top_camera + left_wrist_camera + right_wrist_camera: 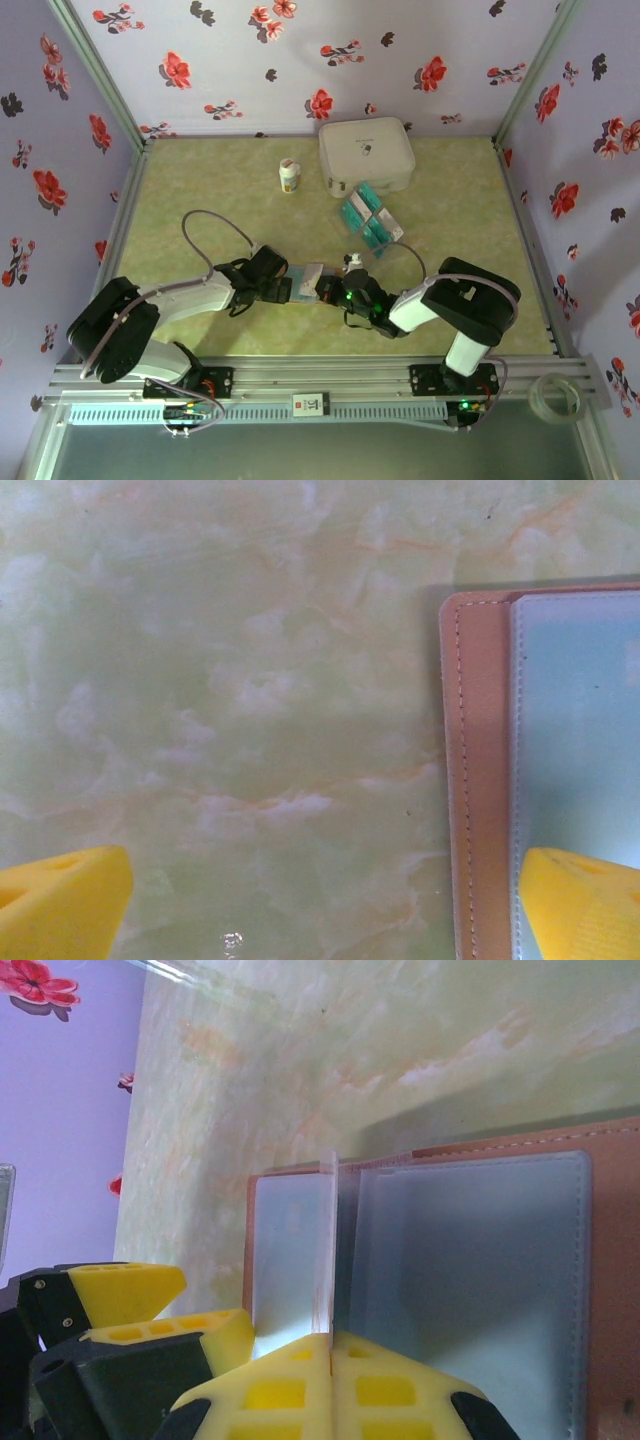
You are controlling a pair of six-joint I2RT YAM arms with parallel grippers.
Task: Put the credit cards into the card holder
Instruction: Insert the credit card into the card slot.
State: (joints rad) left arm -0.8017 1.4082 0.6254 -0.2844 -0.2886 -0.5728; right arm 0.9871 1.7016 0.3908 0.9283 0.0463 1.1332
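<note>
Starting at the left, the left gripper reaches in low over the green marbled table. Its yellow fingers are spread wide and grip nothing: one hangs over bare table, the other lies over a pocket of the card holder. The card holder lies unfolded on the table near the front middle, between the two grippers, with a brown stitched border around pale blue-grey pockets.

Right against its other side is the right gripper. Its fingers are pressed together on a thin sheet that stands upright from the holder's fold. Seen edge-on, it could be a card or a pocket leaf; I can't say which.

Farther back a small white bottle stands upright, and to its right sits a big white rounded case. The credit cards lie in neat teal and white rows just in front of the case, apart from the holder. A tape roll lies on the frame at the far right.
</note>
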